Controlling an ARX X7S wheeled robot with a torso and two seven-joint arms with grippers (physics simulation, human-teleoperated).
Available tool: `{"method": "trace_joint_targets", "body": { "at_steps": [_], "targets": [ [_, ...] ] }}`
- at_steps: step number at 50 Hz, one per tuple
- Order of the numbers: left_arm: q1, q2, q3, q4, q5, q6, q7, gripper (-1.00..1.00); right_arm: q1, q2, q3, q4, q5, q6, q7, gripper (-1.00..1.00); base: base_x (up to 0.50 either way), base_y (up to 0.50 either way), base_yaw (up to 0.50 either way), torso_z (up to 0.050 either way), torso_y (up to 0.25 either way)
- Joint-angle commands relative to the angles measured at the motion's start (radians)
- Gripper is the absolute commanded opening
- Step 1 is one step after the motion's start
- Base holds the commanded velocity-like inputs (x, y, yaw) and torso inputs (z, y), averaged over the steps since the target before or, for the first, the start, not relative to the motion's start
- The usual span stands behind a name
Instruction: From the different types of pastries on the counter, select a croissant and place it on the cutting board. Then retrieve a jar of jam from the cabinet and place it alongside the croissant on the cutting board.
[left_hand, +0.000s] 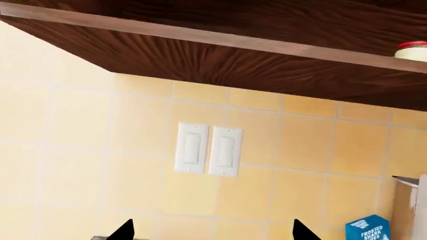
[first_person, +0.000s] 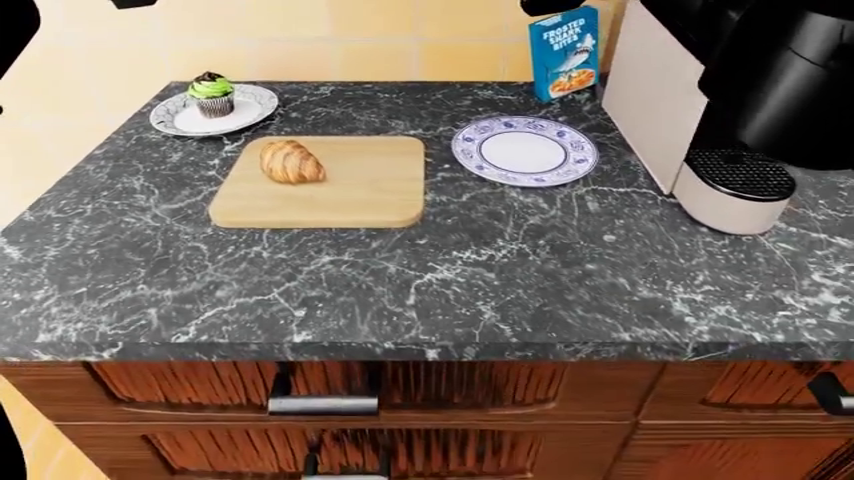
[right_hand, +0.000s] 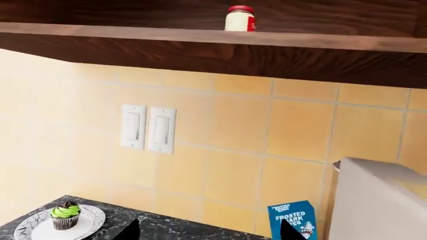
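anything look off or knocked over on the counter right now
Nothing stands out. The croissant lies flat on the cutting board, the cupcake and cereal box stand upright, and the jam jar sits upright in the cabinet.

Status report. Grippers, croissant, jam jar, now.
Left gripper open, empty; right gripper open, empty. Croissant on the cutting board. Jar of jam up in the cabinet, ungrasped. Nothing blocking it.

Bright, even, shadowless simulator light throughout. The dark wooden cabinet underside (right_hand: 220, 57) stays dim. Everything renders sharp, without glare.
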Motion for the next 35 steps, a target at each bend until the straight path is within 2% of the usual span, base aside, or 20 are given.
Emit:
{"method": "trace_joint_targets", "body": {
  "at_steps": [1, 9, 15, 18, 25, 29, 31, 35],
  "targets": [
    [0.001, 0.003, 0.005, 0.002, -0.001, 0.006, -0.001, 1.00, 0.012, 0.007, -0.003, 0.022, -0.022, -0.010, -0.013, 1.00, -0.27, -0.25, 0.00, 0.000, 0.000],
    [0.007, -0.004, 0.022, -0.013, 0.019, 0.039, 0.024, 1.00, 0.067, -0.010, -0.015, 0.082, -0.058, -0.017, -0.034, 1.00, -0.11, -0.10, 0.00, 0.000, 0.000],
    [0.019, -0.012, 0.037, -0.022, 0.039, 0.071, 0.048, 1.00, 0.240, -0.075, -0.067, 0.289, -0.159, -0.027, -0.110, 1.00, 0.00, 0.00, 0.00, 0.000, 0.000],
    [0.017, -0.012, 0.048, -0.029, 0.053, 0.092, 0.060, 1.00, 0.391, -0.138, -0.136, 0.503, -0.279, -0.084, -0.224, 1.00, 0.00, 0.00, 0.00, 0.007, 0.000],
    [0.008, -0.010, 0.066, -0.049, 0.078, 0.133, 0.083, 1.00, 0.659, -0.304, -0.258, 0.996, -0.470, -0.236, -0.461, 1.00, 0.00, 0.00, 0.00, 0.049, 0.030],
    [-0.004, -0.010, 0.070, -0.063, 0.080, 0.138, 0.091, 1.00, 0.813, -0.444, -0.298, 1.409, -0.556, -0.397, -0.633, 1.00, 0.00, 0.00, 0.00, 0.050, 0.031],
    [-0.006, -0.010, 0.070, -0.066, 0.078, 0.138, 0.094, 1.00, 0.833, -0.459, -0.265, 1.440, -0.594, -0.397, -0.666, 1.00, 0.00, 0.00, 0.00, 0.050, 0.032],
    [-0.006, -0.008, 0.066, -0.071, 0.071, 0.139, 0.099, 1.00, 0.833, -0.479, 0.015, 1.415, -0.878, -0.342, -0.706, 1.00, 0.00, 0.00, 0.00, 0.050, 0.032]
  ]
}}
